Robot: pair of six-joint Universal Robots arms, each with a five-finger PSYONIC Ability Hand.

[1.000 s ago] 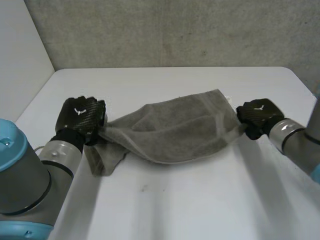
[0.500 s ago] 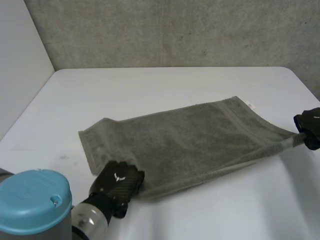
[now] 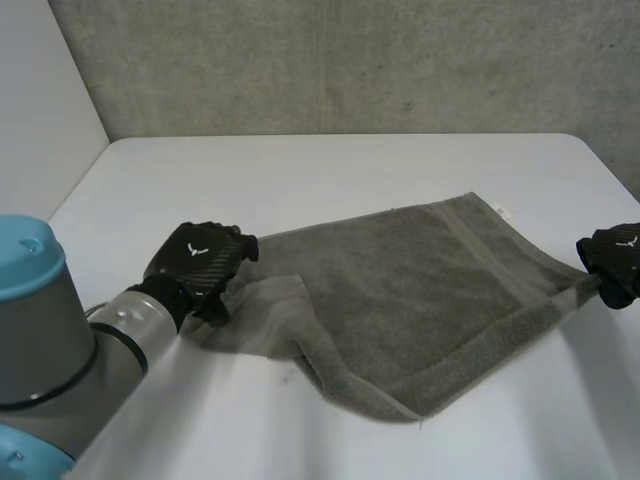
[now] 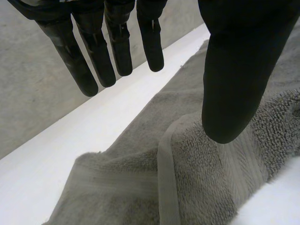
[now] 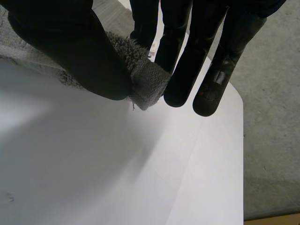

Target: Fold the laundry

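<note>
A grey towel (image 3: pixel 400 290) lies mostly spread on the white table (image 3: pixel 330 170), its left end folded over itself. My left hand (image 3: pixel 198 262) hovers at that left end, open, with straight fingers (image 4: pixel 93 51) and thumb apart over the folded towel (image 4: pixel 187 178), holding nothing. My right hand (image 3: pixel 615 262) is at the towel's right corner. In the right wrist view that towel corner (image 5: pixel 145 79) is pinched between thumb and fingers of the right hand (image 5: pixel 70 51).
A grey wall (image 3: pixel 350 60) runs behind the table's far edge, and a pale wall stands at the left. The table's right corner (image 5: pixel 232 122) lies just beyond my right hand.
The towel was bunched and stretched between both hands, then got spread flat. My left hand has let go of it and moved back to the left end. The right hand keeps its pinch.
</note>
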